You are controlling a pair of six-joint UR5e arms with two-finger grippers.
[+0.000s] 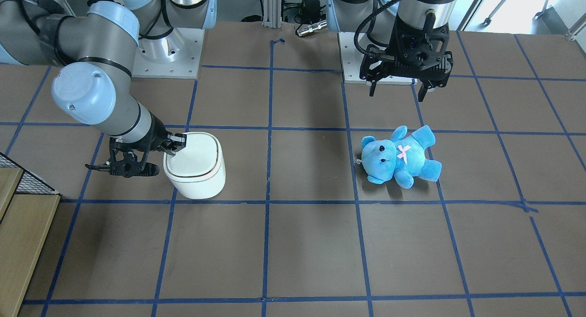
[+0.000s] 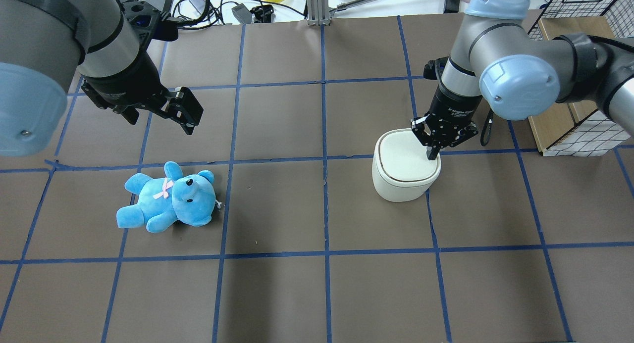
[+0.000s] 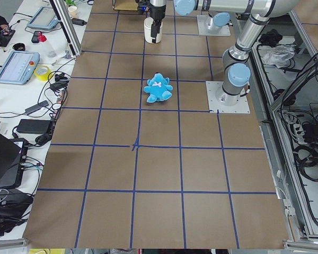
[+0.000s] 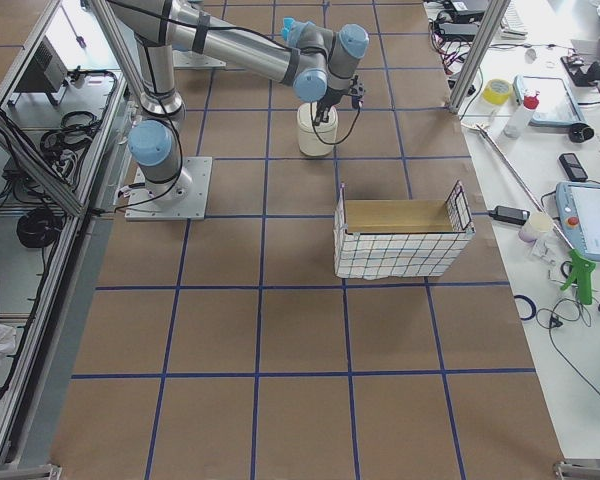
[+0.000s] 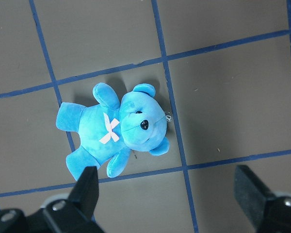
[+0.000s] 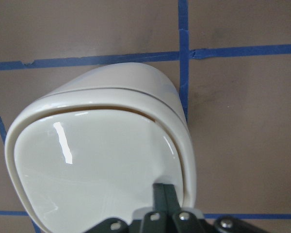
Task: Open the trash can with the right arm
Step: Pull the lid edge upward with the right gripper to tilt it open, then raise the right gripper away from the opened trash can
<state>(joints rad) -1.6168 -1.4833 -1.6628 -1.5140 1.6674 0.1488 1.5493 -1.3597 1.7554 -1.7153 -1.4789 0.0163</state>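
1 trash can (image 2: 402, 185), right gripper (image 2: 433, 155) touching lid (image 2: 402, 157)

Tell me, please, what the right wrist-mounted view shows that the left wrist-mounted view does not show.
Only the right wrist-mounted view shows the white trash can from above, with the right hand shut, its fingertips at the near edge of the flat lid. Only the left wrist-mounted view shows the blue teddy bear lying on its back, with the left hand open, its two fingers wide apart below the bear in the picture. Both show the brown table with its blue tape lines.
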